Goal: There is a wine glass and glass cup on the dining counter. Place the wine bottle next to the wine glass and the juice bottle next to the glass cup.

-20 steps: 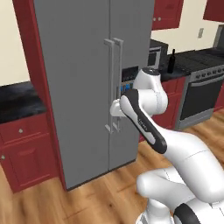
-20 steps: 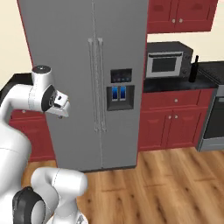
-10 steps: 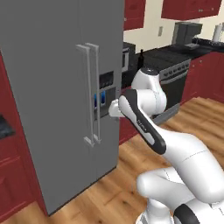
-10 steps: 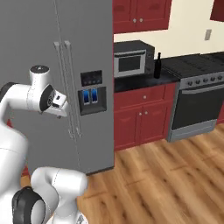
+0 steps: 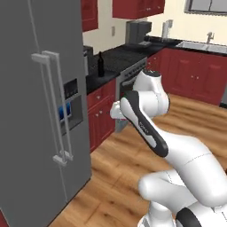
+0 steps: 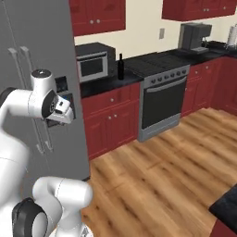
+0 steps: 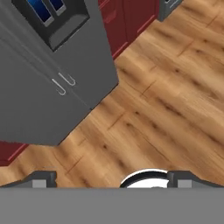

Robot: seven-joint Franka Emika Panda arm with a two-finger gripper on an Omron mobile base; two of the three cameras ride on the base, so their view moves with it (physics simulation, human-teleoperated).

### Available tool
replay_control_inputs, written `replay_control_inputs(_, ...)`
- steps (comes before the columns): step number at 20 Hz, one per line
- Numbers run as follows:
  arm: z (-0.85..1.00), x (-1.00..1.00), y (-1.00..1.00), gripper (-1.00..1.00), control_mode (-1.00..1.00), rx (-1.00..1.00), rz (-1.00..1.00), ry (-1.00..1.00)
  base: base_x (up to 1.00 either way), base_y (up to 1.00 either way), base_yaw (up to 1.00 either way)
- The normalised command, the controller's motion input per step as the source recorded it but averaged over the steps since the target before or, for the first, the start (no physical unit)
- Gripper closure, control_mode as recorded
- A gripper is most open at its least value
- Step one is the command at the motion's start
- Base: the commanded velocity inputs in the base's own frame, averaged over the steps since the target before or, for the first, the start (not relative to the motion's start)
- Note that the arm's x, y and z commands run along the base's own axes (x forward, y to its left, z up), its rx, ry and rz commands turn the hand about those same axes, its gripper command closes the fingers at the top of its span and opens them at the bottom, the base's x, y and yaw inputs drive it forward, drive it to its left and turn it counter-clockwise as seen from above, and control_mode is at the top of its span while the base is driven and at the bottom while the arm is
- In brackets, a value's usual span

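Observation:
The wine bottle [image 5: 101,64] [image 6: 121,67], slim and almost black, stands upright on the black wall counter between the microwave and the stove. My gripper [image 5: 116,111] [image 6: 60,111] hangs in front of the fridge, well short of the bottle. In the hand view my gripper [image 7: 113,179] is open with wood floor and a white, black-rimmed round part between the fingertips [image 7: 43,177]. A black-topped corner with a dark red base, seemingly the dining counter [image 6: 225,203], shows at the lower right. The juice bottle, wine glass and glass cup are out of view.
The grey fridge [image 5: 40,111] [image 6: 28,46] [image 7: 52,96] stands close on the left. A stove [image 5: 133,73] [image 6: 164,99], a microwave [image 6: 92,64], a coffee machine [image 6: 193,37] and a sink [image 5: 204,44] line the red-cabinet wall counters. Wood floor [image 6: 162,171] spreads to the right.
The whole picture has shifted: the base has turned right. The fridge slid to the left, and the stove, far counters and sink came into view. The arm holds the same pose.

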Motion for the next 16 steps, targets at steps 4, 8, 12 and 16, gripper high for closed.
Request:
replay_control_inputs(4,0.0,0.0,0.0,-1.0,1.0,0.0,0.0,0.0,0.44,-0.13,-0.42)
replay_control_inputs(8,0.0,0.0,0.0,-1.0,1.0,0.0,0.0,0.0,0.4,-0.18,-0.41)
replay_control_inputs(12,0.0,0.0,0.0,-1.0,1.0,0.0,0.0,0.0,0.36,-0.26,-0.38)
replay_control_inputs(16,0.0,0.0,0.0,-1.0,1.0,0.0,0.0,0.0,0.31,-0.33,-0.36)
